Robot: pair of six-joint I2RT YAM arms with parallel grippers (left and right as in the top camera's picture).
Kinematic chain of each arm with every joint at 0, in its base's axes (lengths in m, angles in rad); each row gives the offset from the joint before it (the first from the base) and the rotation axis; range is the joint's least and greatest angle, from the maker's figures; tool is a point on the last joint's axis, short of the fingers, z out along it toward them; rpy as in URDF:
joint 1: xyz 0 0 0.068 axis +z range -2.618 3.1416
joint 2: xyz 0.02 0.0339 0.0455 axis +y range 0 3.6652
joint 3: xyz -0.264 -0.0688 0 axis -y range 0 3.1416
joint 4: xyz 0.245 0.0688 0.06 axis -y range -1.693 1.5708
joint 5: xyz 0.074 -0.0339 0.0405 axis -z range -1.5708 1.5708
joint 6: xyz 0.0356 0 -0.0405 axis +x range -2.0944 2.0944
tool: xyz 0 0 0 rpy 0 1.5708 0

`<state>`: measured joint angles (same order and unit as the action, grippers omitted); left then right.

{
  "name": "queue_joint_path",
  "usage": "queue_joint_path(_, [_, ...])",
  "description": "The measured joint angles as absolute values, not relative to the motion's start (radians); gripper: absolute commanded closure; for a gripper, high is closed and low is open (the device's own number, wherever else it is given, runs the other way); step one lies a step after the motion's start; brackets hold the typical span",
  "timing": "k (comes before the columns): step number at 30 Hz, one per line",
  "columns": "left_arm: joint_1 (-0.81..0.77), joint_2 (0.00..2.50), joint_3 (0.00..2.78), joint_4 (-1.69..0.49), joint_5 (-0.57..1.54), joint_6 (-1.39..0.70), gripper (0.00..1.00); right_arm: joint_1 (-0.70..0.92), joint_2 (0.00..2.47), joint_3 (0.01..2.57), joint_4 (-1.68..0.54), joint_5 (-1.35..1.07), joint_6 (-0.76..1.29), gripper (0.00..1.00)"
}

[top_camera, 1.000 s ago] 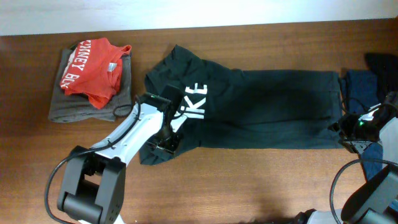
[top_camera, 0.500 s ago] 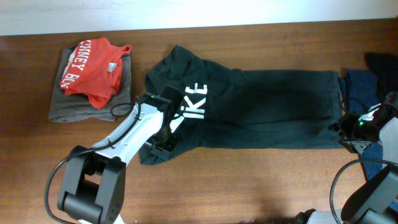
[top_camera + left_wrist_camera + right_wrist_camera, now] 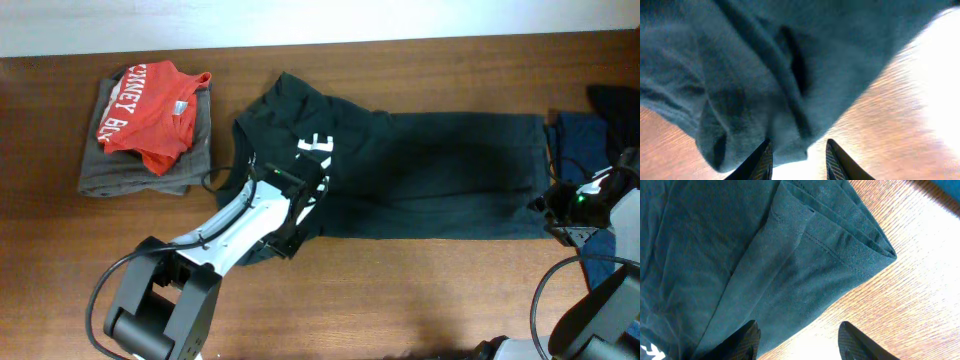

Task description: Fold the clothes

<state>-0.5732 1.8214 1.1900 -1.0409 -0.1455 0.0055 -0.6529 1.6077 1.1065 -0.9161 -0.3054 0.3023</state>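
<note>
- T-shirt [image 3: 430,175], very dark green-black, short-sleeved: laid lengthwise across the middle of the wooden table [image 3: 400,290]. Body fairly flat toward the right, left end rumpled, one sleeve pointing toward the far edge.
- White lettering [image 3: 316,147] on the chest only partly readable, with the lower part hidden under the left arm [image 3: 250,215].
- Left arm stretched from the near left across the shirt's lower left corner, hiding the cloth edge there.
- Left gripper [image 3: 797,160]: fingers apart, low over the table. A bunched fold of the shirt hangs just between the tips, with bright wood showing beside the right-hand finger and no pinch seen. Wrist view blurred and mostly filled with cloth.
- Right gripper [image 3: 800,340]: fingers spread wide, nothing between them, poised over the shirt's near edge close to the hem corner [image 3: 860,242]. Corner doubled over, stitching visible, bare wood beyond.
- Red tee [image 3: 150,115] with white letters crumpled on top of a folded grey garment [image 3: 125,175], at the far left, apart from the shirt.
- Blue garments [image 3: 580,135] at the right edge, just beside the shirt's hem end.
- Black cable [image 3: 212,180] looped near the grey garment's corner.
</note>
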Motion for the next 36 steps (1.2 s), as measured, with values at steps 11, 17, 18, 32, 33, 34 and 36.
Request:
queue_joint_path(11, [-0.573, 1.822, 1.148, -1.003, -0.218, -0.025, 0.99, -0.653, 1.608, 1.106, -0.916, -0.305, 0.303, 0.45])
queue_joint_path(17, [-0.573, 1.824, 1.213, -1.118, -0.218, -0.027, 1.0, -0.653, 1.608, 1.106, -0.917, -0.305, 0.302, 0.45])
queue_joint_path(18, [-0.573, 1.824, 1.238, -1.137, -0.219, -0.027, 1.0, -0.653, 1.608, 1.106, -0.917, -0.306, 0.302, 0.45])
queue_joint_path(32, [-0.556, 1.824, 1.423, -1.073, -0.4, -0.027, 1.0, -0.653, 1.608, 1.106, -0.919, -0.305, 0.302, 0.45])
queue_joint_path(33, [-0.552, 1.824, 1.423, -1.06, -0.412, -0.027, 1.0, -0.653, 1.608, 1.106, -0.918, -0.305, 0.302, 0.45])
queue_joint_path(34, [-0.546, 1.824, 1.423, -1.039, -0.424, -0.026, 1.0, -0.653, 1.608, 1.106, -0.919, -0.305, 0.302, 0.45])
queue_joint_path(36, [-0.526, 1.824, 1.423, -0.994, -0.443, -0.02, 1.0, -0.653, 1.608, 1.106, -0.919, -0.305, 0.302, 0.44])
